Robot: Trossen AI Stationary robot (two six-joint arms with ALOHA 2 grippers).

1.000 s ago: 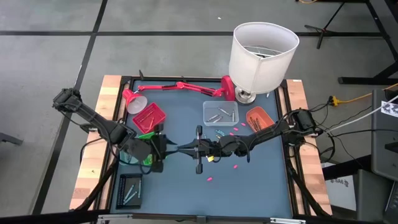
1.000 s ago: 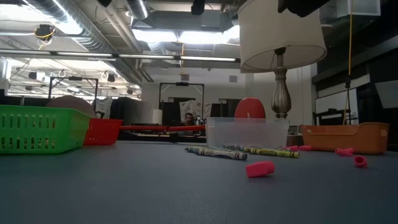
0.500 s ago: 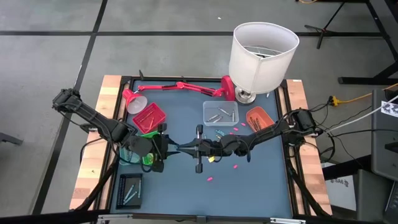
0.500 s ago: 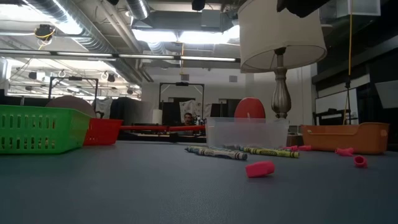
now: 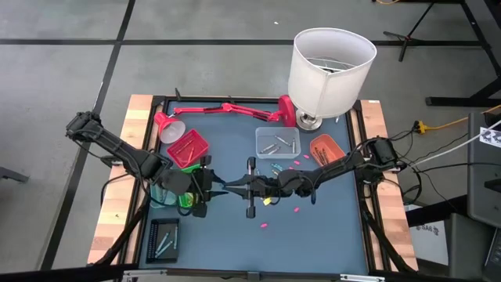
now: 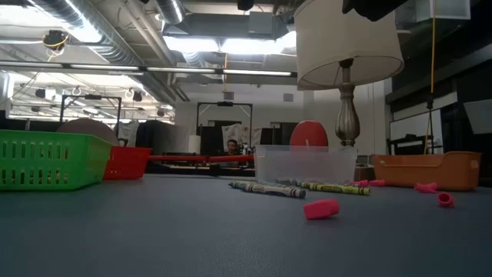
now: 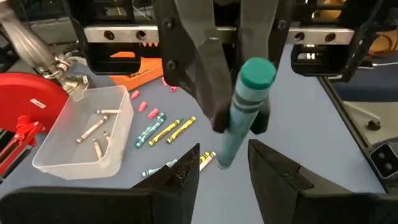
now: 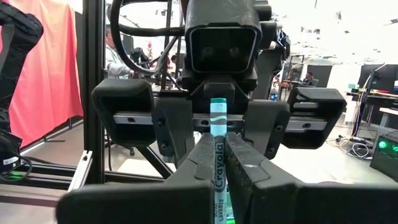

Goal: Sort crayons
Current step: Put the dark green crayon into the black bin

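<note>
Above the table's middle my right gripper (image 5: 233,186) (image 8: 217,138) is shut on a teal crayon (image 7: 244,112) (image 8: 217,168). My left gripper (image 5: 213,186) (image 7: 231,180) faces it, open, with one finger on either side of the crayon's lower end (image 7: 223,162) and apart from it. More crayons (image 5: 278,166) (image 6: 301,187) lie loose on the blue table top, near a clear tray (image 5: 276,142) that holds grey ones. My right gripper pinches the teal crayon between its two fingers (image 7: 208,93), about the crayon's middle (image 7: 239,127). The fingers come nearly level from the table's right. The crayon is lifted clear and stands steep, its flat upper end (image 7: 257,73) tipped toward my left gripper.
A red tray (image 5: 188,147), a green tray (image 6: 46,160), an orange tray (image 5: 326,147) and a black tray (image 5: 163,239) stand around the middle. A white-shaded lamp (image 5: 329,70) and a red desk lamp (image 5: 227,110) stand at the far edge. Pink bits (image 5: 264,225) lie scattered.
My left gripper has turned a little toward the crayon in my right gripper. The crayon and the right gripper have kept their place.
</note>
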